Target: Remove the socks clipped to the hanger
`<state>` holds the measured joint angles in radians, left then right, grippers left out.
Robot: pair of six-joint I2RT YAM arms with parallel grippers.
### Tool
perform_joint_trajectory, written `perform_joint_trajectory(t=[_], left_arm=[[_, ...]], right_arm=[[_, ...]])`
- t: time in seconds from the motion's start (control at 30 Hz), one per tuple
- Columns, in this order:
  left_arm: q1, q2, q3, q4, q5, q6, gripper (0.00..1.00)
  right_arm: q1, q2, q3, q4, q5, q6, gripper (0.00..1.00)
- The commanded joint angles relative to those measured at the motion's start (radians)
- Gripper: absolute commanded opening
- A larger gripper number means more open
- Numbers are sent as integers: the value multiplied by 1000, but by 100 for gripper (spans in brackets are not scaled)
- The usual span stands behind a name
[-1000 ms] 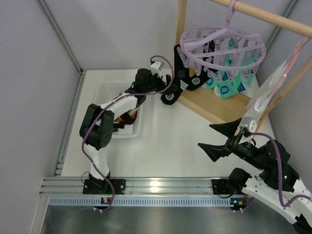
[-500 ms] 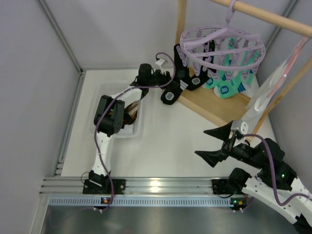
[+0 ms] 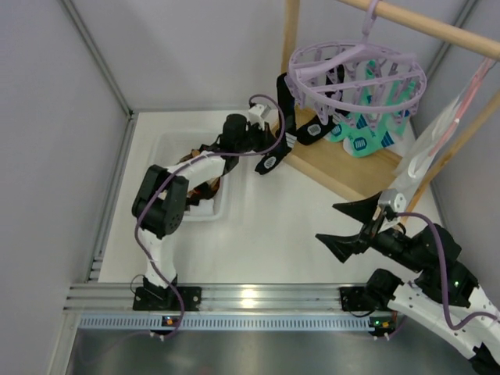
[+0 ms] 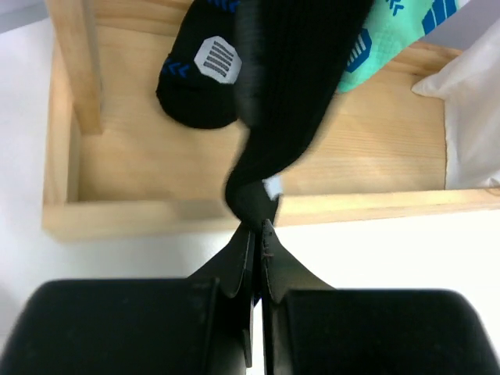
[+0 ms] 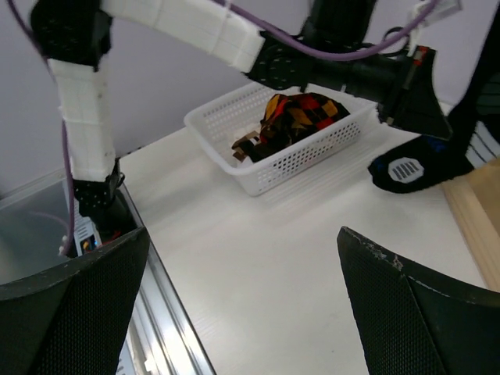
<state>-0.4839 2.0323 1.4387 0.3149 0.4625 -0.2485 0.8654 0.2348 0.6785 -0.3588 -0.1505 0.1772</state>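
The lavender hanger point(image 3: 355, 69) hangs by its hook from the wooden bar. Black socks point(image 3: 312, 129) and mint-teal socks point(image 3: 361, 141) are clipped to it. My left gripper point(image 3: 272, 147) is shut on the lower end of one hanging black sock point(image 4: 273, 101), pinched between its fingertips point(image 4: 247, 242). A second black sock toe point(image 4: 199, 86) with a white label lies on the wooden base. My right gripper point(image 3: 359, 226) stands open over the table, well apart from the hanger, with nothing between its fingers point(image 5: 414, 305).
A white basket point(image 3: 226, 205) at mid-left holds orange-and-black argyle socks point(image 5: 297, 117). The wooden rack's base point(image 3: 344, 168) and upright post point(image 3: 291, 31) stand behind the left gripper. A white cloth point(image 4: 473, 117) hangs at the rack's right side.
My left gripper has reached the hanging black sock and gone from open to shut on its lower end. The right arm has shifted slightly and stays open.
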Motion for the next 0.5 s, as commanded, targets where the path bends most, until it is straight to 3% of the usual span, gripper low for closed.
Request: perform_joint_trajectory(t=[0.0, 0.27, 0.47], left_arm=[[-65, -264, -136, 73, -307, -3, 0], [-335, -595, -447, 67, -804, 35, 0], [-579, -681, -489, -9, -1071, 80, 0]], right_arm=[[-9, -26, 12, 55, 113, 38, 99], [-9, 38, 118, -6, 379, 169, 99], [-11, 153, 282, -67, 482, 179, 99]])
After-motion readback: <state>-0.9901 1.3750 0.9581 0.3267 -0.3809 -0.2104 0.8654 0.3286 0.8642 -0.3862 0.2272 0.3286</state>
